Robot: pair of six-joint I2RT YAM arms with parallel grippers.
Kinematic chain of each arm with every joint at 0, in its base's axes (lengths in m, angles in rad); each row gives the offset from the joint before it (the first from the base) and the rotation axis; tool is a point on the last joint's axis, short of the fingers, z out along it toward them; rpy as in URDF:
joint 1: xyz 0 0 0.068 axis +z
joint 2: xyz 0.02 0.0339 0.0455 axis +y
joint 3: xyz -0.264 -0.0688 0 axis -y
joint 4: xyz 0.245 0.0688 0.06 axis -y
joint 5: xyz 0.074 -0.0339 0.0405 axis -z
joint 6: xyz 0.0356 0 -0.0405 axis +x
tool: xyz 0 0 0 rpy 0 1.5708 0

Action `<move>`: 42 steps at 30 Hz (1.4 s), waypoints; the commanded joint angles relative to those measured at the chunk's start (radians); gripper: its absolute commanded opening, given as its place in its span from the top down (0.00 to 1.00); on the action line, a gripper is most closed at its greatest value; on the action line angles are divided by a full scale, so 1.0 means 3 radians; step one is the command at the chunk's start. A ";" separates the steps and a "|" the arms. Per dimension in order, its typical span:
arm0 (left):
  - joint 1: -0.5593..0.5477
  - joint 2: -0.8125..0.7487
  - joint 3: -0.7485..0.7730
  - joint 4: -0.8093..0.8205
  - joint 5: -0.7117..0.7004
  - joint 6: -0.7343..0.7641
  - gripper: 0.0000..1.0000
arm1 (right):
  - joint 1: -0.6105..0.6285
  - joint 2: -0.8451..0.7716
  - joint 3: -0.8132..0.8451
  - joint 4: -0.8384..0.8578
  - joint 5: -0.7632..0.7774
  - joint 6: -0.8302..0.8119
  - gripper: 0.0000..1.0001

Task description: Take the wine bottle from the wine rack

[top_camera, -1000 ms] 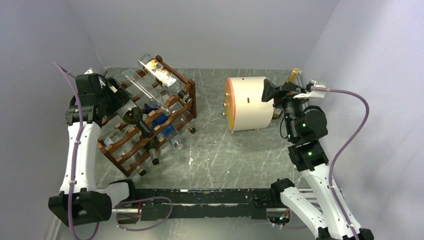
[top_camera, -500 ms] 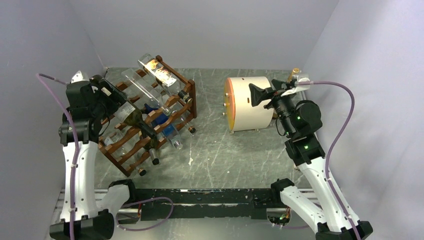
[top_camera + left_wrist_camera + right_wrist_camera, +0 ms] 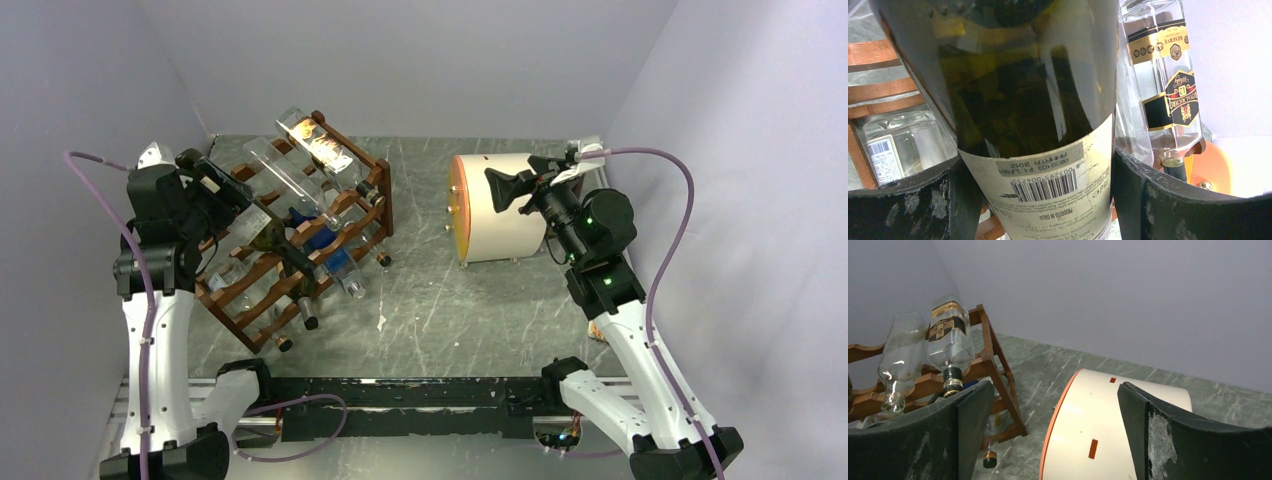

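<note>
The wine rack (image 3: 252, 300) is reddish-brown wood with wavy rails and stands tilted at the left. It also shows in the left wrist view (image 3: 873, 55) and the right wrist view (image 3: 993, 347). A dark green wine bottle (image 3: 270, 237) with a cream barcode label lies in the rack, neck pointing down towards the front. My left gripper (image 3: 238, 208) is shut on the wine bottle (image 3: 1023, 100), one finger on each side of its label end. My right gripper (image 3: 512, 188) is open and empty above the cream drum (image 3: 500, 215).
The rack also holds a clear whisky bottle with a black-and-gold label (image 3: 318, 145), a clear empty bottle (image 3: 285, 180) and a blue bottle (image 3: 322, 240). The cream drum (image 3: 1108, 425) with an orange rim lies on its side. Grey walls close in on three sides.
My left arm has swung its elbow towards the front and the wine bottle has shifted slightly with it. My right gripper has moved left over the top of the drum.
</note>
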 commanded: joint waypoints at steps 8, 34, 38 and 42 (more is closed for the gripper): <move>0.0013 -0.0191 0.0501 0.0049 0.0065 -0.0095 0.93 | 0.0041 0.0052 0.0118 0.0021 -0.0171 0.0015 0.00; 0.0013 -0.0149 0.0936 0.0253 0.1385 -0.0044 0.93 | 0.1387 0.0539 0.0012 0.0712 -0.0310 -0.1546 0.02; 0.0013 -0.0058 0.0855 0.0388 0.1845 -0.0015 0.93 | 0.1718 0.0687 -0.0016 0.0298 -0.0810 -0.3086 0.02; 0.0013 0.0099 0.0874 0.0349 0.2217 0.0076 0.93 | 0.2202 0.0786 -0.0018 0.0135 -0.0598 -0.4316 0.00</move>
